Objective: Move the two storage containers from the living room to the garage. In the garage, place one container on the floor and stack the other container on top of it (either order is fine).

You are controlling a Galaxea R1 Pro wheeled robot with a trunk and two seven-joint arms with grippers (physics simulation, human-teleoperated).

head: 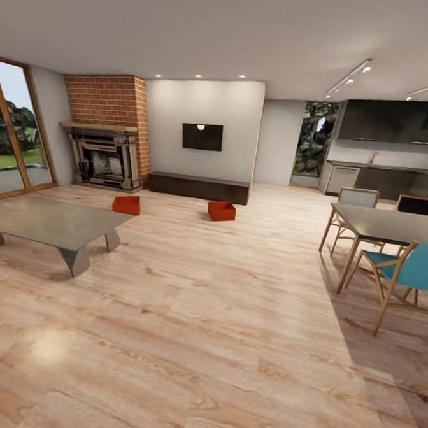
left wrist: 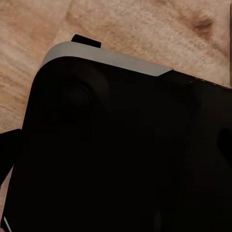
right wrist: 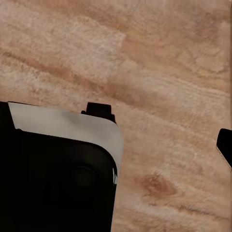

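From the head view the living room runs left to right: a glazed door with a wooden frame (head: 12,133), cut off at the picture's edge, then the red-brick fireplace (head: 107,130) with its dark metal surround, the black wall TV (head: 202,136) and the long low dark-brown bench (head: 198,187) under it. A low grey coffee table (head: 50,223) stands in the left foreground, its near left end cut off.

The 2 storage containers sit on the light wood-plank floor (head: 192,340), well apart from each other. The left container (head: 126,204) lies just beyond the coffee table's far corner, in front of the fireplace; the right container (head: 221,210) lies in front of the bench, near its right end. Both are small and far off, so their insides are hard to make out.

To the right, a dark dining table (head: 392,225) is cut off at the frame's edge, with a teal chair (head: 405,271) beside it and a dark kitchen counter (head: 382,178) behind.

Both wrist views look down on wood planks, with a black body edged in pale grey (left wrist: 106,58) covering most of the left one and a similar black body (right wrist: 63,169) in the right one. Neither tool's fingers can be picked out, so whether the left tool or the right tool is apart or together cannot be told.
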